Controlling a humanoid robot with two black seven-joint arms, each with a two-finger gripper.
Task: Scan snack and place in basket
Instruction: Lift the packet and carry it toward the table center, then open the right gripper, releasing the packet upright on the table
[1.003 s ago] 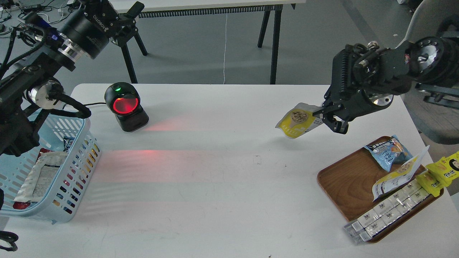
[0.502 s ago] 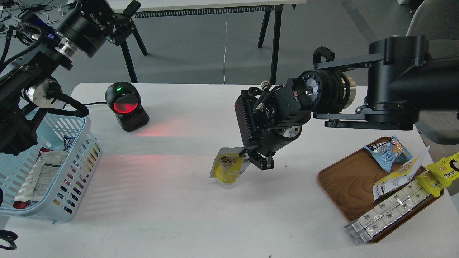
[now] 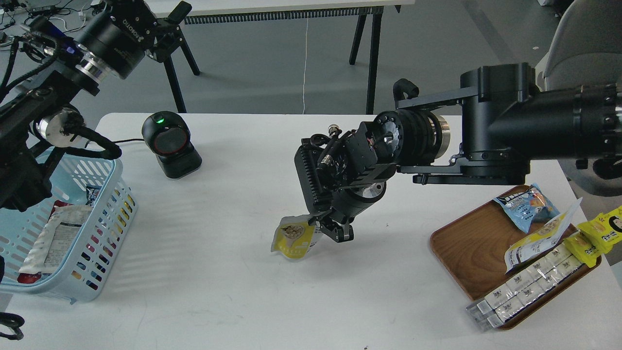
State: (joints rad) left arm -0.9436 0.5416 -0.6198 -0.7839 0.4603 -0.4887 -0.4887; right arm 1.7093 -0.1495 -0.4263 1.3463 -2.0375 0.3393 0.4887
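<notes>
The snack [image 3: 293, 238], a small yellow pouch picturing a bowl of nuts, hangs at the middle of the white table with its lower edge at or just above the surface. My right gripper [image 3: 326, 232] is opening at the pouch's right edge, its arm reaching in from the right. The light blue basket [image 3: 104, 204] stands at the table's left edge and holds a few packs. My left gripper [image 3: 171, 24] is raised at the top left, above and behind the basket; its fingers cannot be told apart.
A black barcode scanner [image 3: 170, 144] with a green light on stands at the back left, its window dark. A wooden tray [image 3: 466, 248] at the right holds a blue snack bag [image 3: 527, 204], a white-yellow pouch [image 3: 539, 238] and boxed packs.
My right arm has swung left and down across the table with the snack. The scanner's red light, lit before, has gone out. The left arm has barely moved.
</notes>
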